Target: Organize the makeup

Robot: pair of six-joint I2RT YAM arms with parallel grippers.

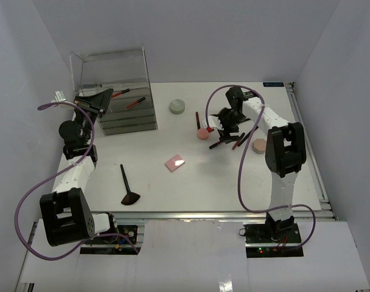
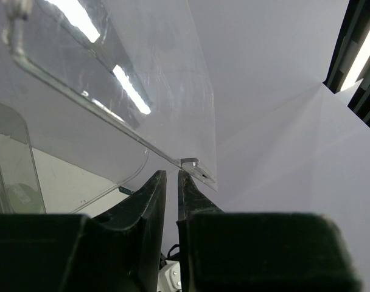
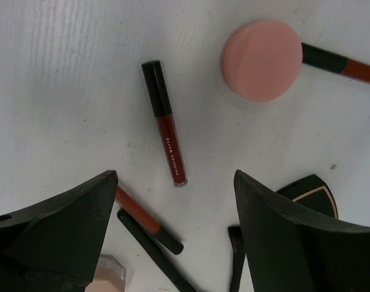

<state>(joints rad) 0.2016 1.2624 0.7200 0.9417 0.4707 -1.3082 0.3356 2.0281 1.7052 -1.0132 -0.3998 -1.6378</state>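
White walls close in a white table [image 1: 233,182], and most of the makeup on it is not sorted yet. At the far left stands the clear drawer box [image 1: 127,118]. Two slim sticks [image 1: 120,93] lie in its top part, and we judge that only these pieces are put away. All the rest lies on the table: the grey jar [image 1: 178,107] just right of the box, the pink square compact [image 1: 174,162] near the middle, the black-handled brush [image 1: 127,185] at the near left, the beige puff [image 1: 258,146] at the right, and the pink disc [image 1: 203,134] with a small heap of sticks and a black compact [image 3: 313,188] beside it. The right gripper [image 3: 174,175] hangs over this heap with its fingers spread wide and nothing between them. A dark red stick [image 3: 167,131] lies on the table under the gap, apart from both fingers. The left gripper [image 2: 171,173] is up at the left side of the box, its fingers nearly together with only a thin slit. The edge of a clear panel [image 2: 173,91] passes just beyond the tips, and we cannot tell if they pinch it or only stand near it. We think the task is in its early part, and a stick from the heap seems to be the next piece to take.
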